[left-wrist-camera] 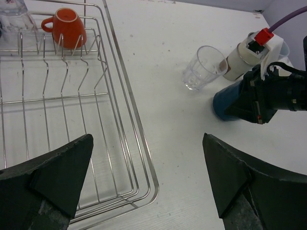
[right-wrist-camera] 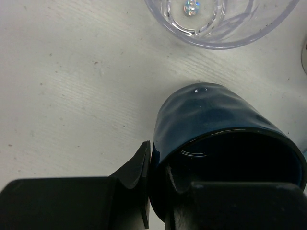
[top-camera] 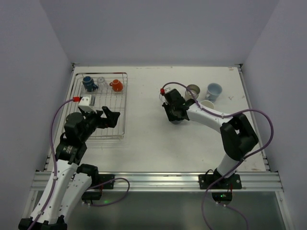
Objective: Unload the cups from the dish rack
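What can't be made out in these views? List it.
- Top view: the dark blue cup is mostly hidden under the right hand.
- Left wrist view: the glass in the dish rack is cut off by the top-left corner.
- Right wrist view: the other clear glass is cut off by the top edge.
- Top view: the cream cup is partly behind the right arm.

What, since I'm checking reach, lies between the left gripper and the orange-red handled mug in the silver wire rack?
Only bare tines of the silver wire rack, shown in the left wrist view.
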Motion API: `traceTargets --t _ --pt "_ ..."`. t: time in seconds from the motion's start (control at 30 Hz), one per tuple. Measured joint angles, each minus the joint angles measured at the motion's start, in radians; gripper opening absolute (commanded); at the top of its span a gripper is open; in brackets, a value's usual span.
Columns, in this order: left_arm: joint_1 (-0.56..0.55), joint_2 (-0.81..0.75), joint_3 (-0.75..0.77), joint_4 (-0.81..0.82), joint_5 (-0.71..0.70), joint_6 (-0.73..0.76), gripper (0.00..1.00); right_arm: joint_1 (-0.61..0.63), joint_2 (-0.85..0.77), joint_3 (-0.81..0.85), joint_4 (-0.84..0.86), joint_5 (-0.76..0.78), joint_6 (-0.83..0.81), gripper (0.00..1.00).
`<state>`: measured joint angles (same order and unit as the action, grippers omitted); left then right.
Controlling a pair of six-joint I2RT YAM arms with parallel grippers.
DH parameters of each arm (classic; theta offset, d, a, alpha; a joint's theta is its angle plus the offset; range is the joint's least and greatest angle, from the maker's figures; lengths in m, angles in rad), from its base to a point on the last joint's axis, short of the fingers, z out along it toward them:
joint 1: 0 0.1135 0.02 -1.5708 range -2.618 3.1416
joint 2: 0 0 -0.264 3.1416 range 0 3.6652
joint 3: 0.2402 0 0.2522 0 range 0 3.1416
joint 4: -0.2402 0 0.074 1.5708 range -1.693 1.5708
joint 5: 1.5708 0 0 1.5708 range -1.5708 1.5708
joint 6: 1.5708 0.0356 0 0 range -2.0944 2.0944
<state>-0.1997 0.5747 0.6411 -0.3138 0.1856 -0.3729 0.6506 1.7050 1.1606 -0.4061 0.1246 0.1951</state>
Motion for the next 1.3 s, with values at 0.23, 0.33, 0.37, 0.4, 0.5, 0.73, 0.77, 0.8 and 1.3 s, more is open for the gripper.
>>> traceTargets --t 0.23,0.33,0.37,0.4,0.5,0.73,0.77,0.8,1.3 --pt "0.000 0.053 0.000 -0.005 -0.043 0.000 1.00 0.000 0.035 0.012 -0.041 0.023 -0.006 0.25" --pt "0.000 0.082 0.000 -0.010 -0.065 0.000 1.00 0.000 0.034 0.019 -0.042 0.024 -0.002 0.39" --pt "0.000 0.094 0.000 -0.011 -0.072 0.000 1.00 0.000 0.031 0.019 -0.043 0.024 0.002 0.45" --pt "0.000 0.110 0.002 -0.014 -0.079 0.000 1.00 0.000 0.026 0.019 -0.045 0.023 0.005 0.56" --pt "0.000 0.159 0.019 -0.027 -0.097 -0.002 1.00 0.000 -0.007 0.018 -0.050 0.019 0.011 0.68" --pt "0.000 0.303 0.140 -0.025 -0.192 -0.039 0.96 0.004 -0.250 -0.053 -0.010 -0.002 0.038 0.67" --pt "0.000 0.338 0.166 -0.019 -0.210 -0.047 0.96 0.004 -0.294 -0.076 0.002 -0.012 0.044 0.66" --pt "0.000 0.378 0.192 -0.010 -0.232 -0.055 0.96 0.005 -0.336 -0.099 0.014 -0.017 0.049 0.66" --pt "0.135 1.008 0.590 0.128 -0.419 -0.053 0.90 0.010 -0.615 -0.333 0.250 -0.173 0.129 0.62"
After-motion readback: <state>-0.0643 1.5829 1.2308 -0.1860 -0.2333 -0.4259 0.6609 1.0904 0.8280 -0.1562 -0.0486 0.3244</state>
